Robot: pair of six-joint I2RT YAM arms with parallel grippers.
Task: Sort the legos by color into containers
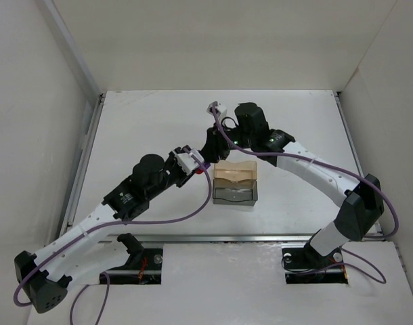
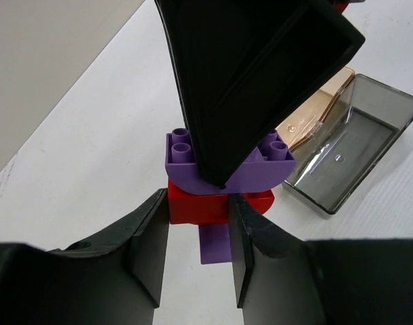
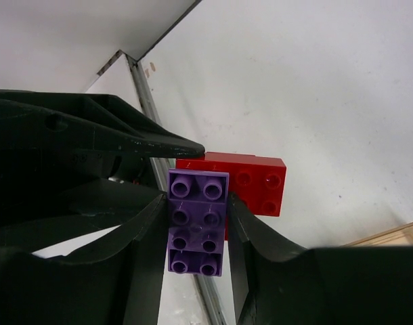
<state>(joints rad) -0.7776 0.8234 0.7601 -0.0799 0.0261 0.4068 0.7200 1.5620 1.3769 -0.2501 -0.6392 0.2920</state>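
Just off the tan tray [image 1: 235, 176] rim, left tool [image 2: 198, 210] pinches the red brick [image 2: 257, 203], right tool [image 3: 198, 203] the attached purple brick [image 3: 196, 233].

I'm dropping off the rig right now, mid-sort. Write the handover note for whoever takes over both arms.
Left claw: shut on the small red plastic brick.
Right claw: shut on the small purple plastic brick.
The two bricks are stuck together, crossed, just left of the trays in the top view.
Tan-orange translucent tray and smoky grey translucent tray sit side by side, touching; both look empty.
Done: both bricks gripped.
Left: pull them apart, then put one brick in each tray.
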